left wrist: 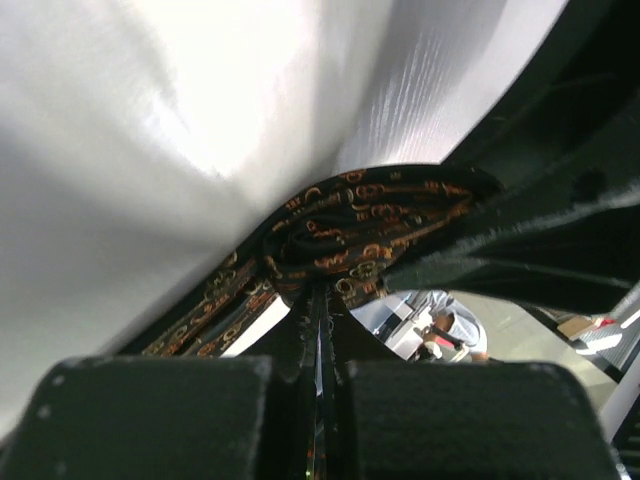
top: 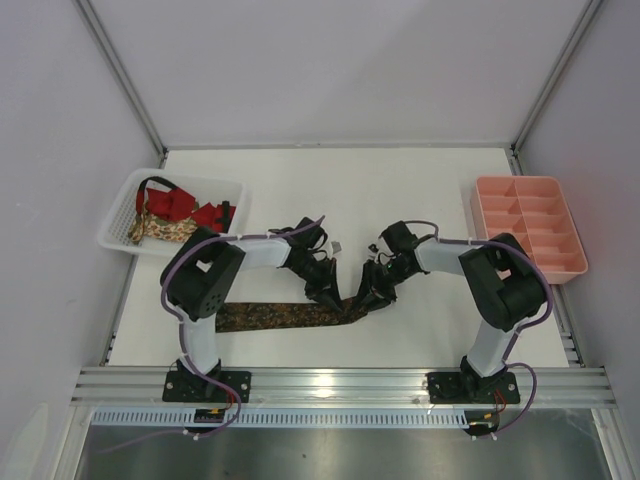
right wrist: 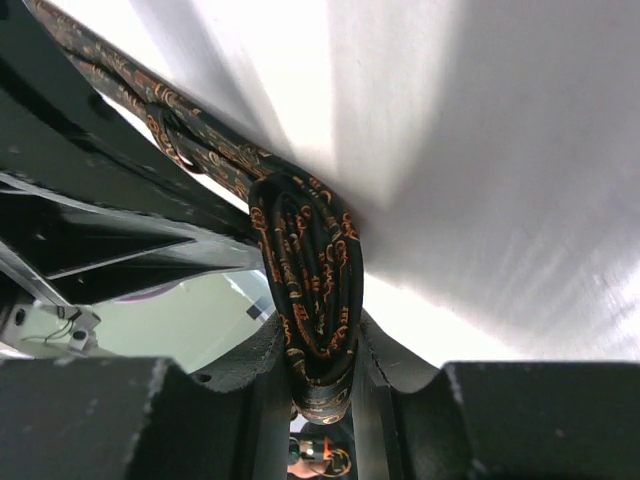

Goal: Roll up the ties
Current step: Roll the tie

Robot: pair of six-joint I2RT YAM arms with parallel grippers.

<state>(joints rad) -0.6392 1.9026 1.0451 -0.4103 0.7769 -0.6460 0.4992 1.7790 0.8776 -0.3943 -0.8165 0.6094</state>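
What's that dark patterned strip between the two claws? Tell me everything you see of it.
A dark brown fabric tie with small orange-gold motifs. Most lies flat on the white table, running left; its right end is coiled into a loose roll, pinched by the left claw and right claw.

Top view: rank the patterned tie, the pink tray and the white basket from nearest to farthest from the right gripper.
1. The dark patterned tie, gripped by the right gripper, centre front.
2. The pink compartment tray, at the table's right edge.
3. The white basket, far left.
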